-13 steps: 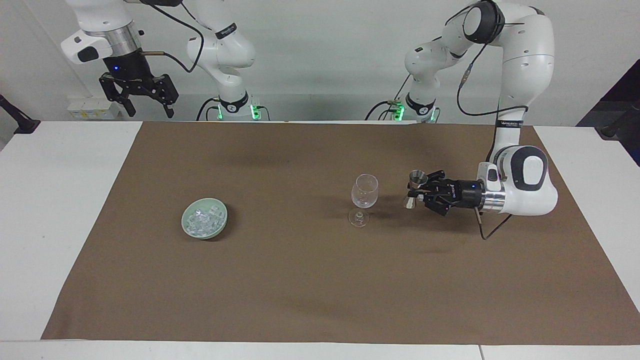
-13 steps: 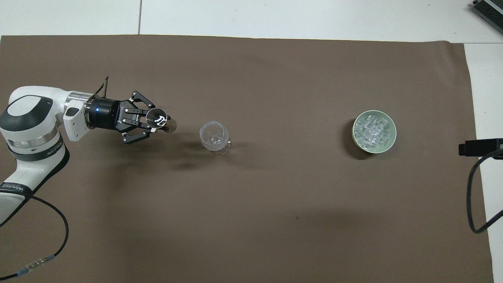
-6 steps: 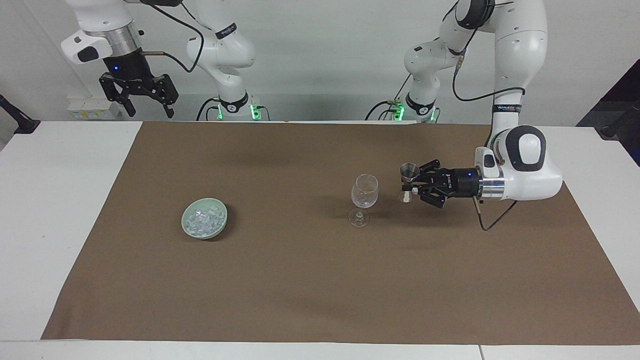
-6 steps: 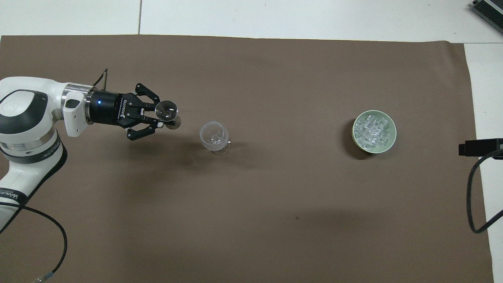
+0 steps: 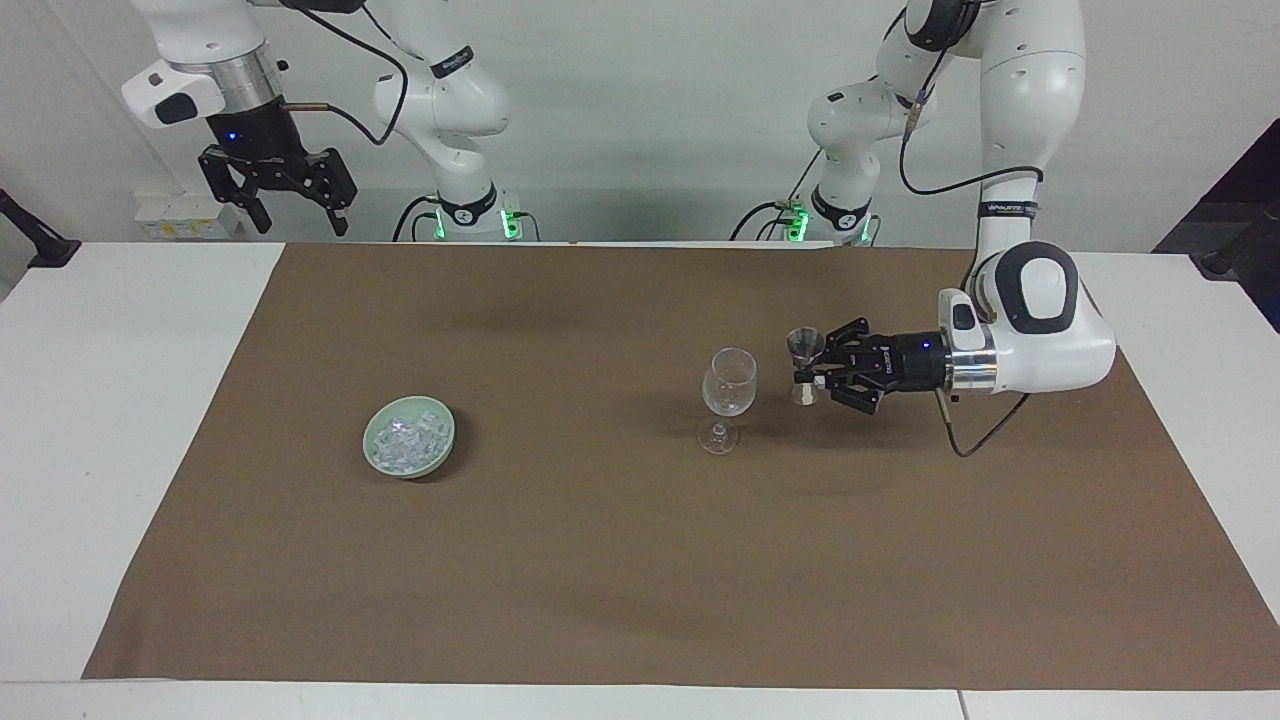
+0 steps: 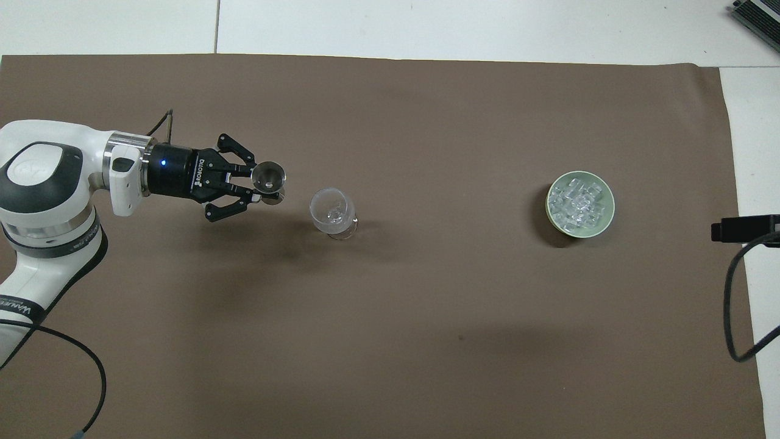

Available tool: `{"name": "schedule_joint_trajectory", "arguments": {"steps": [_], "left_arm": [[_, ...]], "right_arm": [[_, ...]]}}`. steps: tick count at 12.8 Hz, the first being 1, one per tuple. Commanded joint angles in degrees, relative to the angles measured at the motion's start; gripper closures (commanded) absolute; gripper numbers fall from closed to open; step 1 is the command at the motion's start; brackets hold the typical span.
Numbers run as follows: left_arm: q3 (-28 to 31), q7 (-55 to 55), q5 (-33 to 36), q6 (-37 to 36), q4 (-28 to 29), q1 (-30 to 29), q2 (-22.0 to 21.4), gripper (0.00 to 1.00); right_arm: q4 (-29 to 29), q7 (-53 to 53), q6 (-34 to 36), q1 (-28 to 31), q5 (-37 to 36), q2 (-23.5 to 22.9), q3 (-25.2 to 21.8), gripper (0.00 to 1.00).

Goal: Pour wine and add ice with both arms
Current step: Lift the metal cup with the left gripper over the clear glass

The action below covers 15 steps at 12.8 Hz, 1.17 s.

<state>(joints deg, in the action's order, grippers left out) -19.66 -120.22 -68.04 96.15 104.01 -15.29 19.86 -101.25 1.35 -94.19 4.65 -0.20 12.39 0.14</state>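
Beside the stemmed glass (image 5: 729,385) on the brown mat (image 5: 620,560), left gripper (image 5: 806,368) clamps a metal jigger (image 5: 804,352) upright | right gripper (image 5: 297,212) waits raised, jaws wide | ice (image 5: 407,440) heaped in green bowl (image 5: 376,458) toward right arm's end.

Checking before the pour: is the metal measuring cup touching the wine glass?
Apart. The facing view shows brown cloth between the measuring cup and the wine glass.
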Motion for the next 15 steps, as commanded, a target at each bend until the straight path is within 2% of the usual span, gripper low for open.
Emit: {"name": "schedule_joint_trajectory", "arguments": {"steps": [1, 9, 15], "left_arm": [[1.2, 1.7, 1.0, 2.8, 2.2, 1.8, -3.7, 1.0], [1.4, 4.6, 6.0, 4.9, 2.8, 3.9, -6.4, 1.0], [1.5, 10.8, 10.5, 6.8, 2.8, 5.4, -8.1, 1.0]], "right_arm": [[0.2, -0.8, 0.5, 0.4, 1.5, 0.3, 0.2, 0.0], [0.2, -0.8, 0.5, 0.4, 1.5, 0.3, 0.2, 0.0], [0.2, -0.8, 0.5, 0.4, 1.5, 0.3, 0.2, 0.0]]}}
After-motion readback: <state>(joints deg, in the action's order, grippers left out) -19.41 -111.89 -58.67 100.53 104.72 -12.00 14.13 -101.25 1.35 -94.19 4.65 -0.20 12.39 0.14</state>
